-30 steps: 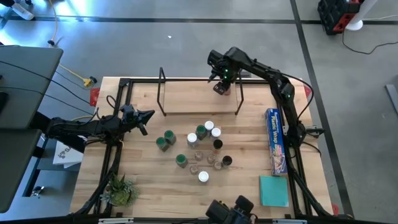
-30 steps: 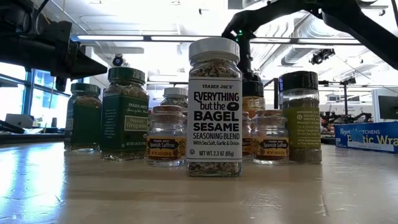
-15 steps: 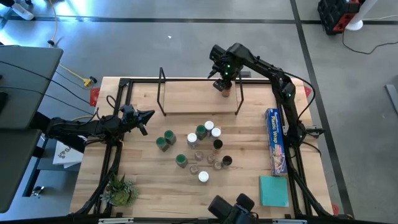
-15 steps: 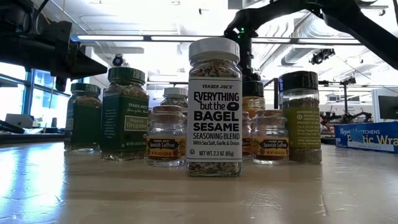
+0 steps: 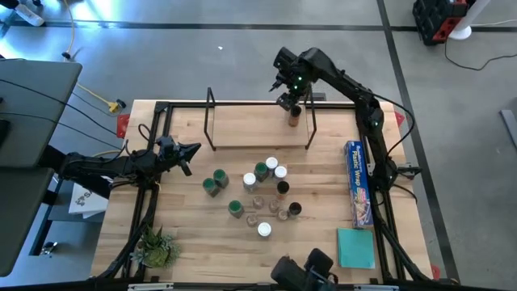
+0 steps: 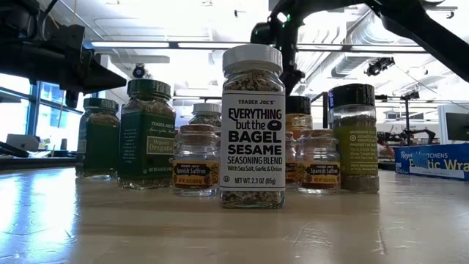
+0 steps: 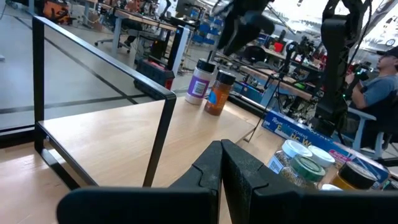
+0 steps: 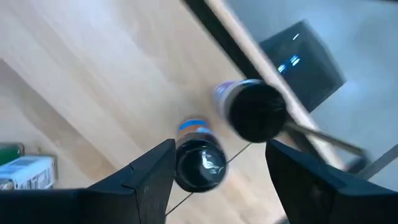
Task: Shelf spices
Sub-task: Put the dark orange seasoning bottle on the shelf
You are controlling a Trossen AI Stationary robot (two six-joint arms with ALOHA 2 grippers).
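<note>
Left pincer [image 5: 191, 150] parked at table's [image 5: 186, 234] 9 o'clock edge, fingers shut on nothing, pointing toward shelf; idle, out of the way so right arm gets free run. Potted plant [image 5: 156, 245] at 7 o'clock corner, irrelevant. Shelf [image 5: 258, 123] along 12 o'clock side, light plank between two black hoops, mostly bare on its 9 o'clock half, so plenty of room left to fill. Spices cluster [image 5: 260, 190] at table centre, about a dozen jars, green lids toward 9 o'clock, white and dark lids toward 3 o'clock; bunched upright and close, likely staged for one-by-one pickup. Low view dominated by bagel seasoning jar [image 6: 253, 126] at front. Right pincer [image 5: 287, 87] above shelf's 3 o'clock end, jaws spread, gripping nothing, hovering over dark-lidded orange jar [image 5: 293, 114] standing upright on the plank just inside the hoop; reads as released and clear. White-label jar [image 7: 199, 81] beside it, whether touching cannot tell. Blue wrap box [image 5: 359, 183] and teal pad [image 5: 356, 246] along 3 o'clock edge, not task items.
</note>
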